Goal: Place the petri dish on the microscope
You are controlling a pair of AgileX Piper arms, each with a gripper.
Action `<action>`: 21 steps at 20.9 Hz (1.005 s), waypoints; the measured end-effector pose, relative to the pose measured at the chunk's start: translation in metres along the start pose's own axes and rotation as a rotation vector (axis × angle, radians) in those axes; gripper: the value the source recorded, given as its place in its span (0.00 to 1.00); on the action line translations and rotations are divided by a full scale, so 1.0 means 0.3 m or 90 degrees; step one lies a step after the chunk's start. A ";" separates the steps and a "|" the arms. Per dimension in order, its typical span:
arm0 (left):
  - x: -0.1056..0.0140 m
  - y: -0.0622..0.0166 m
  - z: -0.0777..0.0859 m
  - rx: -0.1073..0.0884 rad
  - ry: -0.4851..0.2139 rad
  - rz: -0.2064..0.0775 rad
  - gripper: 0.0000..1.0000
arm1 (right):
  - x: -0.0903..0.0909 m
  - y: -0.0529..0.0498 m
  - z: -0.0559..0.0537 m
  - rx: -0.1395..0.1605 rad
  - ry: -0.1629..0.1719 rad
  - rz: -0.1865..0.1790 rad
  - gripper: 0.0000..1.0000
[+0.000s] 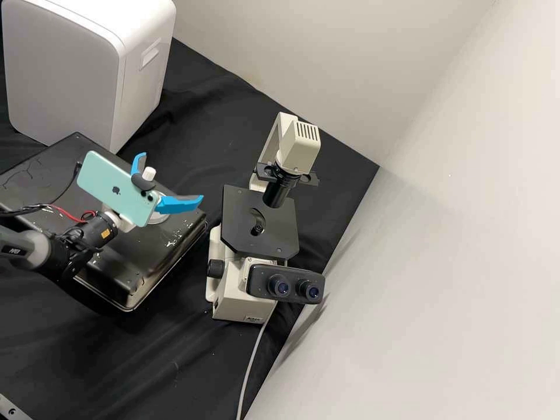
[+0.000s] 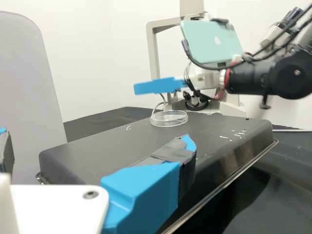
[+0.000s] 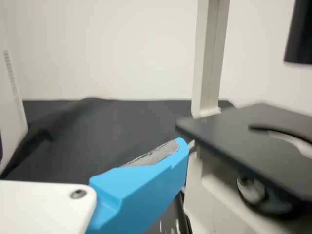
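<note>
The petri dish (image 2: 169,118) lies flat on the black tray (image 1: 52,169), toward its right edge. In the high view the right gripper (image 1: 171,178) and its mint phone (image 1: 116,188) hide most of it. That gripper hovers just above the dish, fingers spread and gripping nothing. The left gripper (image 2: 95,139) is likewise released, one finger cut off at the frame edge. The microscope (image 1: 256,256) stands right of the tray on black cloth (image 1: 146,350). A white appliance (image 1: 87,64) sits far left, against pale walls (image 1: 443,233).
</note>
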 end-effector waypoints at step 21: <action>0.000 -0.001 0.004 -0.001 -0.004 -0.001 1.00 | -0.105 -0.100 0.113 -0.002 -0.035 -0.026 1.00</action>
